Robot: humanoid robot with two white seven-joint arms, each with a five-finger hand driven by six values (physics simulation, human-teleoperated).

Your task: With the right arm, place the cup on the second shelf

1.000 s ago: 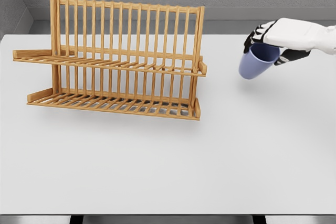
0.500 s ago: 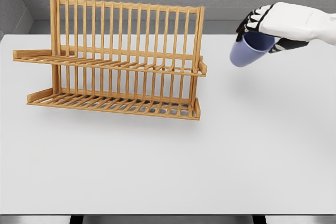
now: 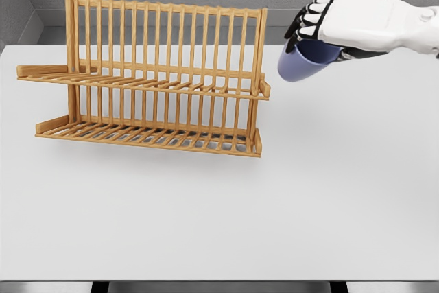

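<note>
Head view: your right hand (image 3: 322,22) grips the tilted cup (image 3: 302,62); watch it clipping the rack (image 3: 164,77) end post.

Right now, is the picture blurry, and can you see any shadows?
Head view: sharp all over, no blur or glare. Light is soft and even. The rack casts only a faint shadow on the table; no clear shadow shows under the cup held in the right hand.
</note>
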